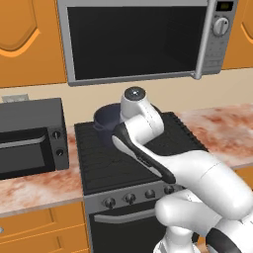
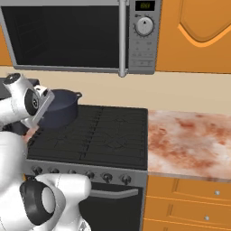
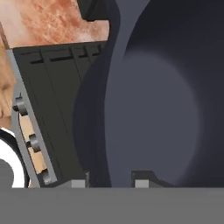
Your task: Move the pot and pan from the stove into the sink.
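The pot (image 2: pixel 61 110) sits at the back left corner of the stove (image 2: pixel 103 135), on the dark grate, close to the wall behind. The arm reaches over the stove to it, and the wrist hides part of the pot's near side in the left base view, where the pot (image 1: pixel 106 117) shows just behind the white joint. In the hand view the pot (image 3: pixel 162 109) is very close, its dark wall and hollow inside taking up most of the frame, and the gripper (image 3: pixel 107 181) has one fingertip on each side of the pot's rim, open around that wall. The stove's knobs (image 1: pixel 130 197) run along its steel front. A microwave (image 1: pixel 133 39) hangs above the stove, a small black toaster oven (image 1: pixel 29 138) stands on the counter (image 1: pixel 34 190) left of the stove, and marbled counter also lies to the stove's right.
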